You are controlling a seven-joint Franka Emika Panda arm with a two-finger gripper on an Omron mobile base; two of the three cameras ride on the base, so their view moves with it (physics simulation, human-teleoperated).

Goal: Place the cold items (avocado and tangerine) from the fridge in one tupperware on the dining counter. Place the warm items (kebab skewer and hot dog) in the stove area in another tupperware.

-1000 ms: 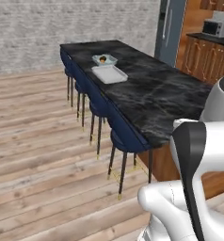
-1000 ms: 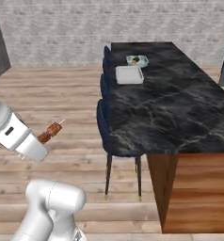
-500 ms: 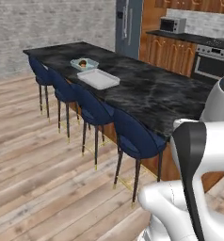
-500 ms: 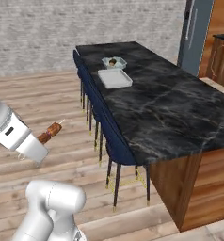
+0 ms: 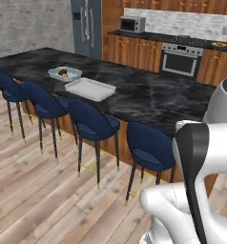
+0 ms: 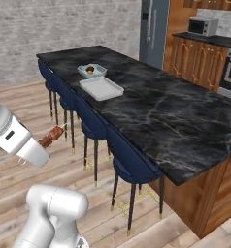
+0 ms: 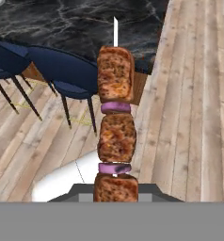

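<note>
Left base view has swung round since a second ago: we now see the stove [image 5: 182,58] behind the dining counter [image 5: 149,97]. That means the base is turning. Our gripper [image 6: 45,141], clamped on the kebab skewer [image 7: 115,134], hangs high over the floor, well short of the empty tupperware [image 6: 101,87].

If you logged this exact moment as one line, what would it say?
hand: shut on brown-and-purple kebab skewer | hand position: over wooden floor, beside blue stools | flat empty tupperware: on black marble counter | deeper tupperware: holds something
</note>
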